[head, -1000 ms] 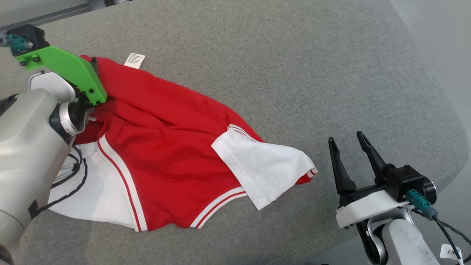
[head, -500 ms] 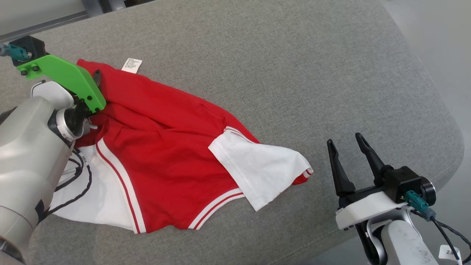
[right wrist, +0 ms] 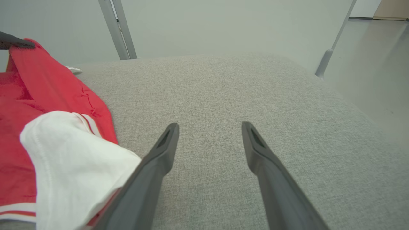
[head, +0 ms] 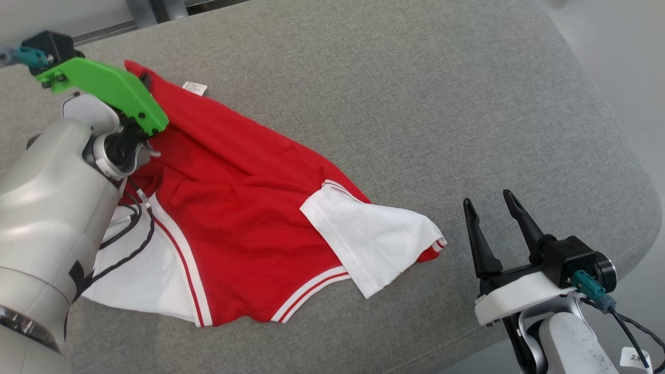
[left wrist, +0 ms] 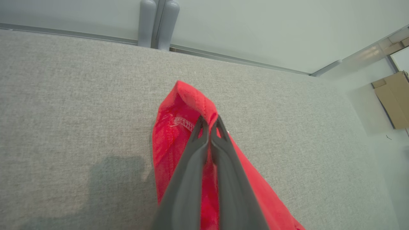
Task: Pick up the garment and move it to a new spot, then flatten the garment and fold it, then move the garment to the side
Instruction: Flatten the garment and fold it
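The garment (head: 239, 208) is a red T-shirt with white sleeves and striped trim, lying crumpled on the grey padded surface (head: 415, 93). My left gripper (head: 143, 80), under its green mount, is at the garment's far left corner. In the left wrist view the left gripper (left wrist: 210, 123) is shut on a raised fold of the red garment (left wrist: 172, 143). My right gripper (head: 488, 200) stands open to the right of the white sleeve (head: 374, 239), touching nothing. In the right wrist view the right gripper (right wrist: 210, 127) is open over bare grey cloth, with the garment (right wrist: 19, 95) at the left.
A white label (head: 195, 87) hangs from the garment near the left gripper. The padded surface curves off at its right edge (head: 644, 182). Grey metal posts (left wrist: 158, 22) stand behind the far edge. A cardboard box (left wrist: 394, 99) sits on the floor beyond.
The left gripper has shut on the garment's far corner and raised it a little, pulling the red cloth and its label up with it. The right arm has stayed still.
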Motion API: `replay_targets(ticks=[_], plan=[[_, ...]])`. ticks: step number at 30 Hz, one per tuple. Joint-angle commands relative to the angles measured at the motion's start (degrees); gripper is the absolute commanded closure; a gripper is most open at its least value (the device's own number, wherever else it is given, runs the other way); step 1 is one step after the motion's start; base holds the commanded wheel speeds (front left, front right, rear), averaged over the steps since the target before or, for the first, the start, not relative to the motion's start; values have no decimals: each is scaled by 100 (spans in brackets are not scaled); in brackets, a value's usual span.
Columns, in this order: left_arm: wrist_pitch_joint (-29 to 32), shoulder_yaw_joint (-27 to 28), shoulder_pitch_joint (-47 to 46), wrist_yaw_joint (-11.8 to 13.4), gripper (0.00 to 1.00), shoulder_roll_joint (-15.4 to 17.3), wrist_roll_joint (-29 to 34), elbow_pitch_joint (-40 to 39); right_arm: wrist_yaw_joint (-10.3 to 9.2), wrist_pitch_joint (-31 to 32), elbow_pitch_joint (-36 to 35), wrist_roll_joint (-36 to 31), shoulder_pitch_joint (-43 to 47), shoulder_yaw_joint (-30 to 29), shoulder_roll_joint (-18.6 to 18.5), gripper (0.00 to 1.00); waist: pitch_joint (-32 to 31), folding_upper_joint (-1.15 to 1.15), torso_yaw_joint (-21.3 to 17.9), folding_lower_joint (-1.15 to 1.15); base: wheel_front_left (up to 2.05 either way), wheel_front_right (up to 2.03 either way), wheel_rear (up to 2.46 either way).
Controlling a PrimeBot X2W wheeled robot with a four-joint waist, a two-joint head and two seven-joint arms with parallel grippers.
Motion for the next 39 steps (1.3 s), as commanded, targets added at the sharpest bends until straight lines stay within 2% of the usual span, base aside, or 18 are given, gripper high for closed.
replay_targets(ticks=[1, 12, 23, 26, 30, 34, 36, 39], plan=[[-222, 124, -269, -67, 100, -106, -52, -73, -4, -17, 19, -3, 52, -5, -3, 0, -9, 0, 26, -1, 0, 0, 0], [-1137, 488, -733, -278, 100, -472, -63, -552, -4, -17, 33, 59, 154, -69, -3, 0, -198, 0, 108, -1, 0, 0, 0], [-1930, 798, -1285, 9, 100, -580, 129, -1247, -4, -17, 33, 77, 75, -166, -2, 0, -340, 0, 211, -1, 0, 0, 0], [-2089, 946, -1308, 35, 100, -519, 201, -1488, -4, -17, 34, 78, 110, -176, -2, 0, -378, 0, 240, -1, 0, 0, 0], [-2174, 1082, -734, 65, 100, -240, 268, -2073, -4, -17, 51, 116, 252, -221, -3, 0, -467, 0, 269, -1, 0, 0, 0], [-2226, 1300, 238, 332, 100, 269, 423, -3234, -4, -17, 61, 113, 387, -279, -3, 0, -524, 0, 379, -1, 0, 0, 0], [-2225, 1637, 936, 610, 100, 550, 609, -4013, -4, -17, 59, 100, 450, -321, -4, 0, -543, 0, 448, -1, 0, 0, 0], [-2220, 2314, 2331, 1233, 100, 933, 1059, -5295, -4, -17, 67, 68, 475, -356, -4, 0, -577, 0, 545, -1, 0, 0, 0]])
